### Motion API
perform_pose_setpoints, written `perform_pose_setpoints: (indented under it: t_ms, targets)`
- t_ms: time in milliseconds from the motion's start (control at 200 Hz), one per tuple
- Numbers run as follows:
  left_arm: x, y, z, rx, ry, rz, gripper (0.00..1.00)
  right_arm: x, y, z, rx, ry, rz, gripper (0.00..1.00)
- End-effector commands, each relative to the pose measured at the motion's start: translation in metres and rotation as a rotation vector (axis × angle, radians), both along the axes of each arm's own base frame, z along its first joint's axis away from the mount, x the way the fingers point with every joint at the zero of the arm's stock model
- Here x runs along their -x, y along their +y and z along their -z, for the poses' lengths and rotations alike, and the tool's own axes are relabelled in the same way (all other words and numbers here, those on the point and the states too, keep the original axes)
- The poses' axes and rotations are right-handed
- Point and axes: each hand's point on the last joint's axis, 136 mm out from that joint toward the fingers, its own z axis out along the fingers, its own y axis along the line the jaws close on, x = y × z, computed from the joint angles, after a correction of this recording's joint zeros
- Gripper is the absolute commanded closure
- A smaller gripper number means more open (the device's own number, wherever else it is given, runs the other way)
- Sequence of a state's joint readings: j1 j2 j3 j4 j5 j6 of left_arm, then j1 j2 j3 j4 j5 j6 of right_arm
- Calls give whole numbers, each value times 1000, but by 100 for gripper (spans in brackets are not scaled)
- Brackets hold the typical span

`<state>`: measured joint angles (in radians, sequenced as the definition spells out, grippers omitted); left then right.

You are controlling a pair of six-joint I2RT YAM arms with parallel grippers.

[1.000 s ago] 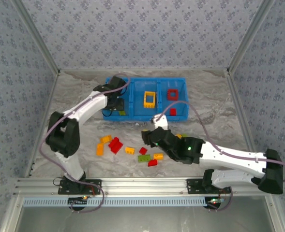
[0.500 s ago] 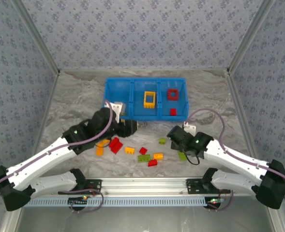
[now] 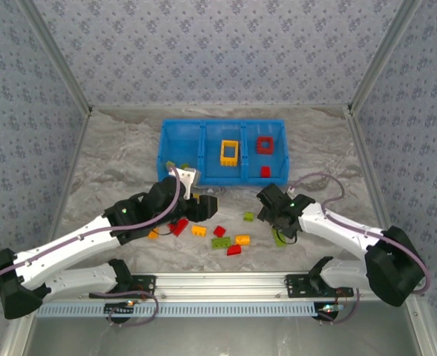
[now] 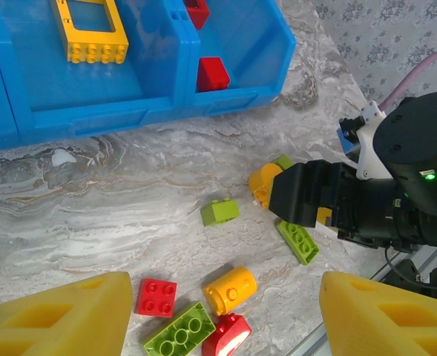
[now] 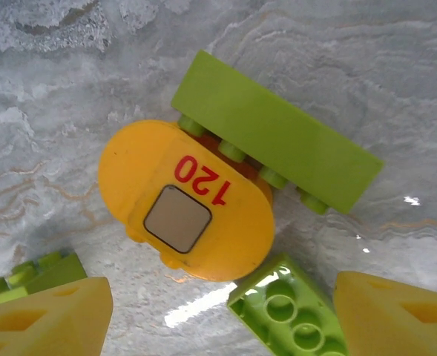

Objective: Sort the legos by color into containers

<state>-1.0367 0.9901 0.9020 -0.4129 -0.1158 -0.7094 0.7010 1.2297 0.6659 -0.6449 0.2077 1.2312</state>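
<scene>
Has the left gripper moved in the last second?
Yes. The left gripper has come back from the left compartment of the blue bin and is now high above the table in front of it.

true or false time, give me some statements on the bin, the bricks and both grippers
1. The middle compartment of the bin holds a yellow frame. True.
2. The right gripper is shut on a red brick. False: it is open, above an orange piece marked 120.
3. A red brick lies in the bin's right compartment. True.
4. The left gripper holds a green brick. False: it is open and empty.
5. Every brick is in the bin. False: several bricks lie on the table.
</scene>
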Motion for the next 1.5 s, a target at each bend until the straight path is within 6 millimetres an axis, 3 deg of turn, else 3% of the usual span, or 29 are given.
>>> perform_pose_setpoints:
  t_ms: [0, 250, 420, 540, 745, 904, 1494]
  targets:
    - [0, -8, -9, 40, -9, 8, 32, -10, 3, 0, -37, -19, 86, 18]
    - [0, -9, -11, 35, -15, 18, 32, -17, -8, 5, -29, -11, 198, 13]
    - [0, -11, -10, 34, -12, 21, 33, -31, -8, 0, -49, -28, 261, 12]
    - [0, -12, -11, 33, -16, 29, 33, -32, -7, 8, -63, 16, 314, 12]
    - [13, -26, -24, 72, -67, 147, 32, -41, -5, 15, -81, 37, 370, 13]
    - [23, -32, -22, 86, -66, 214, 32, -47, -2, 19, -69, 47, 372, 16]
    - [20, -30, -21, 70, -64, 195, 33, -47, -1, 29, -52, 63, 369, 35]
